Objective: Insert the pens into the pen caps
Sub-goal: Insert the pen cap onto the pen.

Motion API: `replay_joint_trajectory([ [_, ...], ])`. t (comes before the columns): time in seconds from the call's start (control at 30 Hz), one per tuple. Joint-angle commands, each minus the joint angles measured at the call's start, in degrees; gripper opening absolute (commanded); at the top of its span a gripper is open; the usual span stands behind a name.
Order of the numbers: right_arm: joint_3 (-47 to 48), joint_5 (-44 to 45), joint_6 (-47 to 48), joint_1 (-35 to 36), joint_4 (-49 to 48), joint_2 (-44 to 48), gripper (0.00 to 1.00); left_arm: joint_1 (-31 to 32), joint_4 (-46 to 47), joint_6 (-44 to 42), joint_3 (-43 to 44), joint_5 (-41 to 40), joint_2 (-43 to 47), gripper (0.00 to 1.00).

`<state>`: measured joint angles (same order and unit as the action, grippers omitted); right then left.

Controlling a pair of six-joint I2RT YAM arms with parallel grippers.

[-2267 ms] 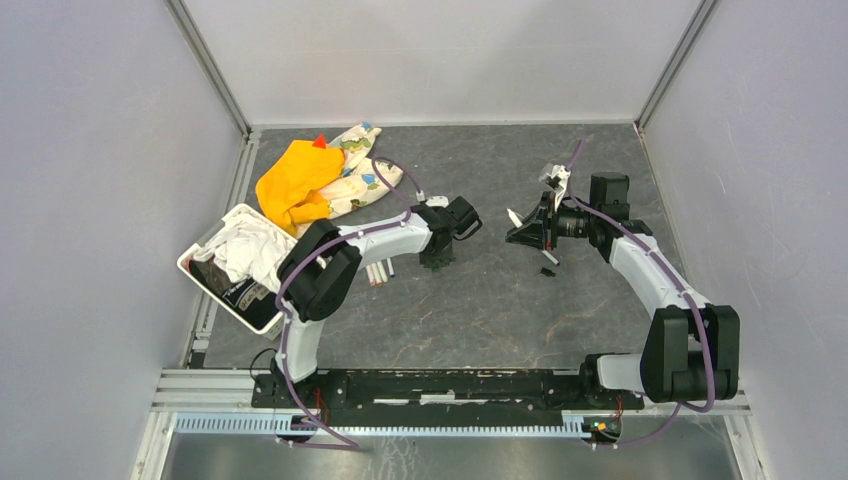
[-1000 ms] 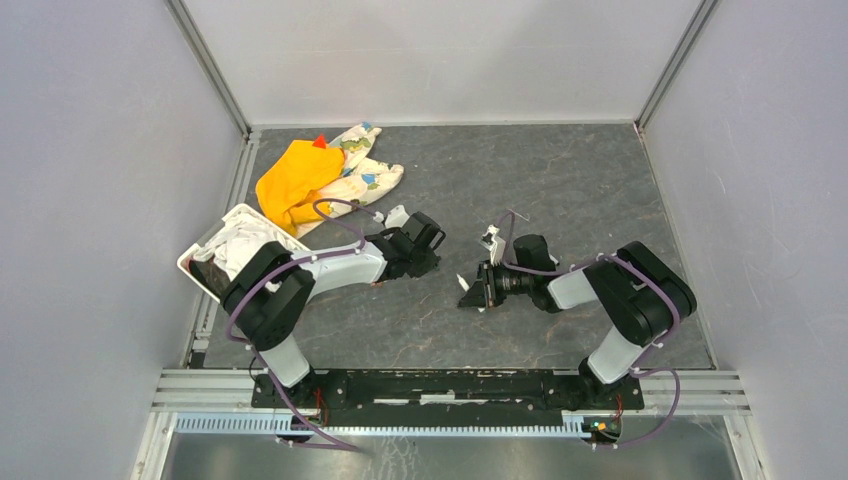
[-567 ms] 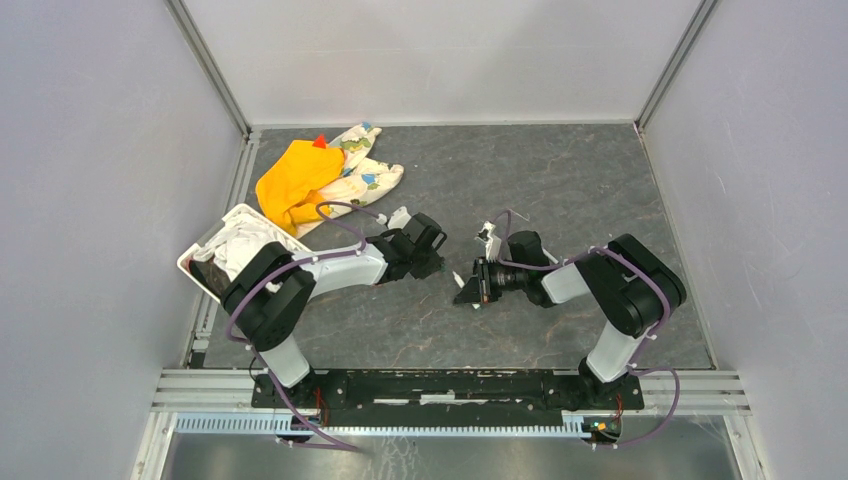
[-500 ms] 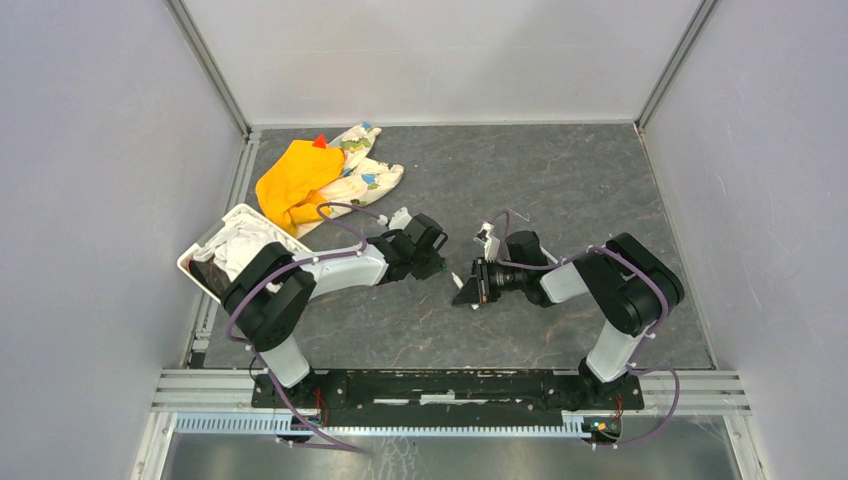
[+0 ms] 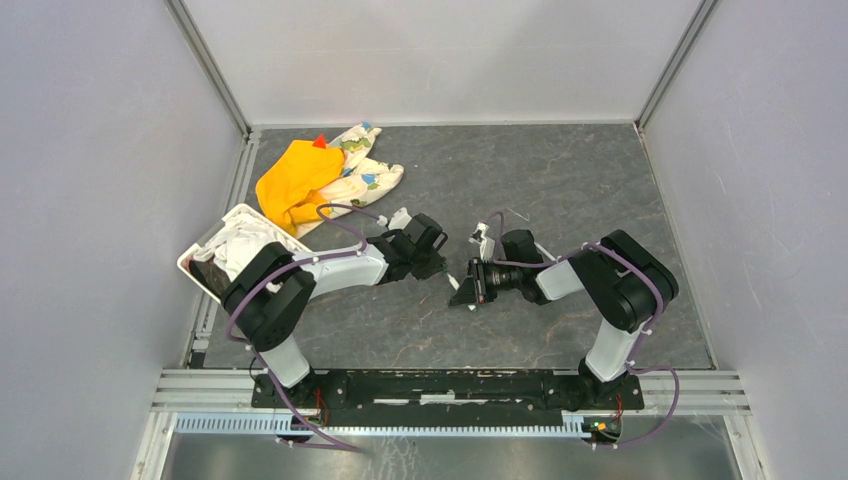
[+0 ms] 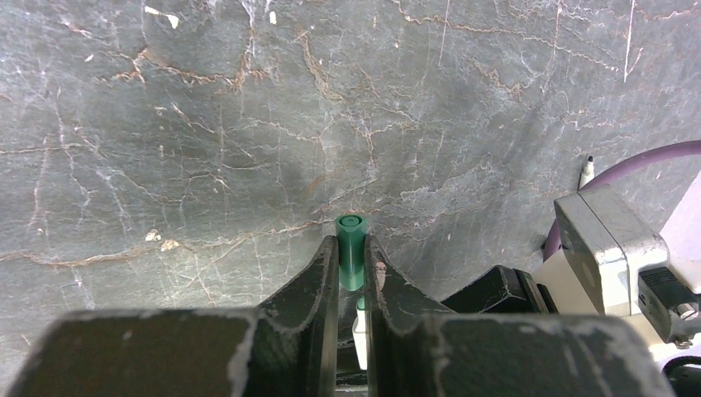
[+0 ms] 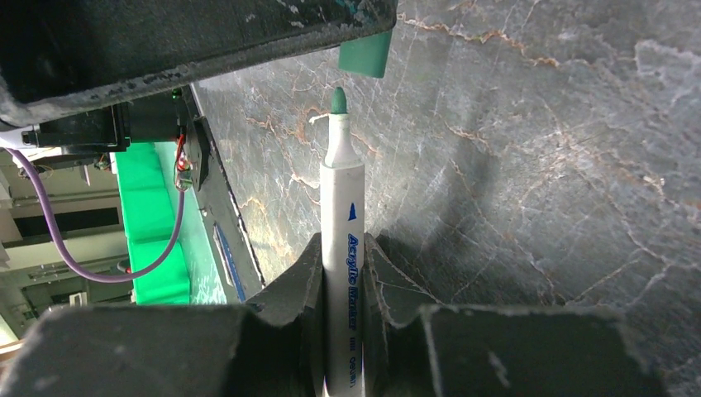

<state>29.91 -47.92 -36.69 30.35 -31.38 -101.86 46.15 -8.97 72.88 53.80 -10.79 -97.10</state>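
Dark grey veined table (image 5: 560, 180), grey walls (image 5: 440, 60) on three sides. Both arms meet near the table's middle, a little toward the near edge.

- Left gripper (image 6: 351, 248): jaws nearly closed, clamped on a green cap (image 6: 351, 260). The cap's long axis runs along the fingers and its ringed end sticks out past the fingertips. Whether that end is the open mouth is not certain.
- Right gripper (image 7: 343, 248): jaws nearly closed on a pen (image 7: 341, 190) with a white barrel, blue lettering and a green tip. Its long axis runs straight out of the jaws. The tip points at the green cap (image 7: 364, 54), just short of it and slightly off to one side; a gap is visible.
- The cap is partly cut off in the right wrist view by the left gripper's body. From above, pen and cap are too small to make out.
- A second pen (image 6: 586, 171) lies on the table beside a purple cable (image 6: 628, 165); only its dark-tipped end shows.
- A white bin (image 5: 200, 262) at the left edge holds crumpled white cloth and dark items I cannot identify.
- Far left corner: an orange cloth (image 5: 295, 180) overlaps a patterned cloth (image 5: 362, 175).
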Motion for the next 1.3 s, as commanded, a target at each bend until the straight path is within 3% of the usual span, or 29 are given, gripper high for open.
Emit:
replay_joint_trajectory([
  [0.0, 1.47, 1.42, -0.33, 0.28, 3.02, -0.78, 0.0, 0.34, 0.34, 2.29, 0.08, -0.68, 1.8, 0.02],
  [1.27, 3.31, 4.86, 0.56, 0.2, 7.84, -0.71, 0.0, 1.46, -1.18, 2.52, 0.27, -1.28, 3.25, 0.02],
])
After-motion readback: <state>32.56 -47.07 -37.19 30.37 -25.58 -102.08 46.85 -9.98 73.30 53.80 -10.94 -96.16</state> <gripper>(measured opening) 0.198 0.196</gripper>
